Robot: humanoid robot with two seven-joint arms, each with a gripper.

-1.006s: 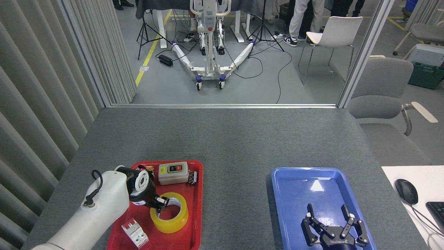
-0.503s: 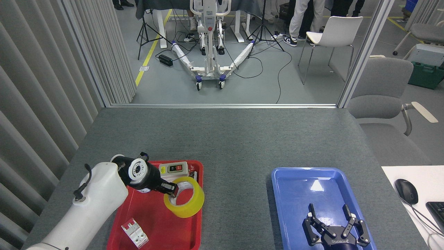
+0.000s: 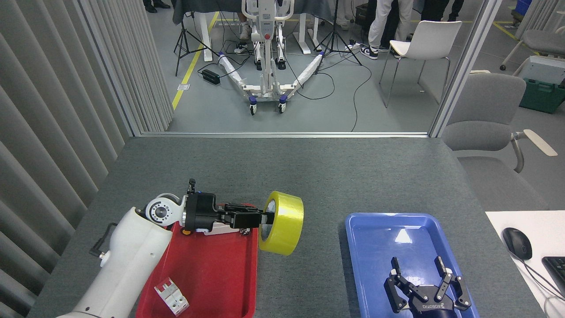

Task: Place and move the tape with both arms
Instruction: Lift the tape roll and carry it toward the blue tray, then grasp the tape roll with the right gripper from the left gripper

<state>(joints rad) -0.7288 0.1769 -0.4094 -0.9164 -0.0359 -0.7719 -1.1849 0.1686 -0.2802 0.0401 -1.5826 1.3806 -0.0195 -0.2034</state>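
**Tape held on edge past the red tray, thin grip the main risk**

Nearest, the right gripper (image 3: 426,269) hangs over the blue tray (image 3: 366,247) with its fingers spread wide and nothing between them; its wrist and arm are cut off by the bottom edge. A small white circuit breaker lies in the near part of the red tray (image 3: 220,282).

Further in, the left gripper (image 3: 265,218) reaches rightward, jaws pinched on the wall of the tape (image 3: 284,221). The roll stands on edge, above the gray table (image 3: 309,176) just beyond the red tray's right rim, well apart from the blue tray. Its lower edge is clear of the table.

The hold appears to catch only one side of the ring, so the roll could swing or slip out under its own weight during a sideways move, then roll off across the table. A low carry might also clip the blue tray's rim.

The left arm hides the box in the back of the red tray, and the fingertip inside the core is hard to make out.
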